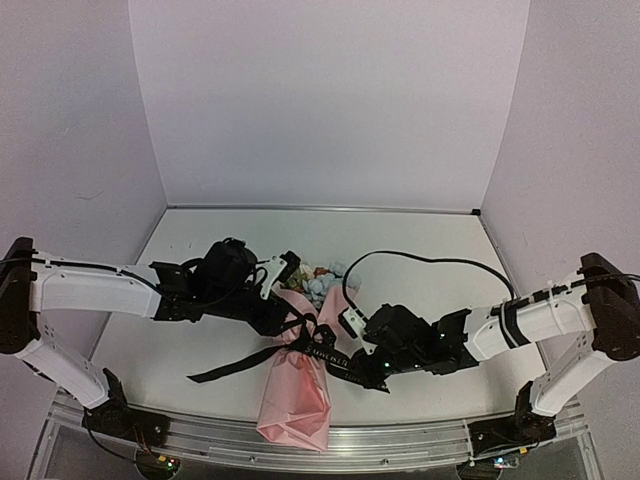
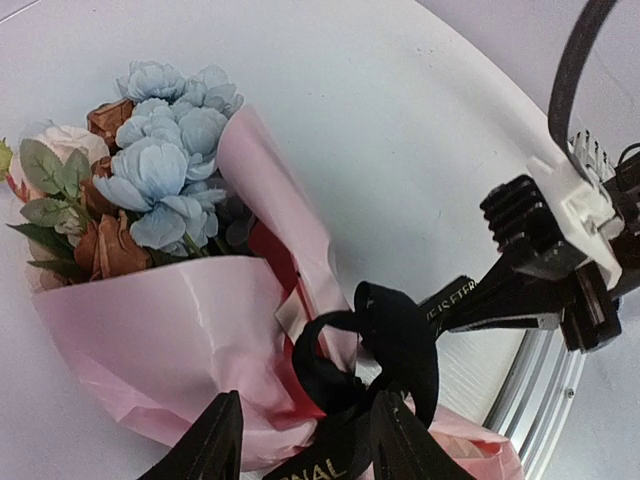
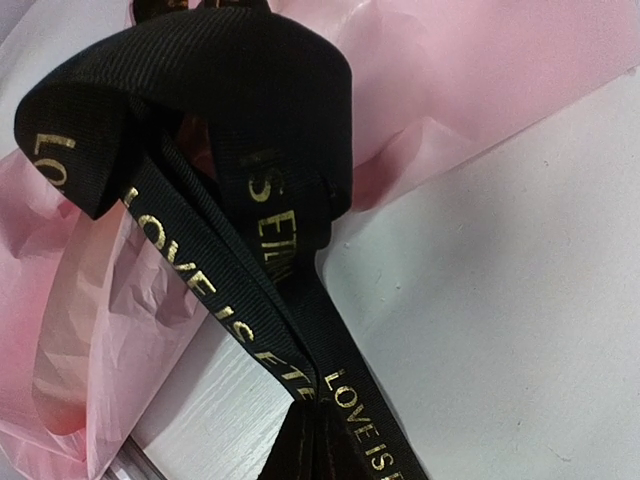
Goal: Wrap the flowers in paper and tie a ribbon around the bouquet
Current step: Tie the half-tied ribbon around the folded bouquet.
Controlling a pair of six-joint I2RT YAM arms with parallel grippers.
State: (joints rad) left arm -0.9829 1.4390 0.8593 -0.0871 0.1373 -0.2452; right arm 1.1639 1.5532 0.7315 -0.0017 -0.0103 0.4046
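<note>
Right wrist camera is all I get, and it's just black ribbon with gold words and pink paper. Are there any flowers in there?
Observer: Yes. The flowers, blue, peach and rust, poke out of the top of the paper cone.
Operator: Is the other arm grabbing the ribbon?
Observer: The left fingers stand apart, with the looped ribbon between them.
Operator: Where's the whole thing lying?
Observer: The bouquet lies on the table, flower heads toward the back wall, its bottom end reaching the metal rail at the near edge.
</note>
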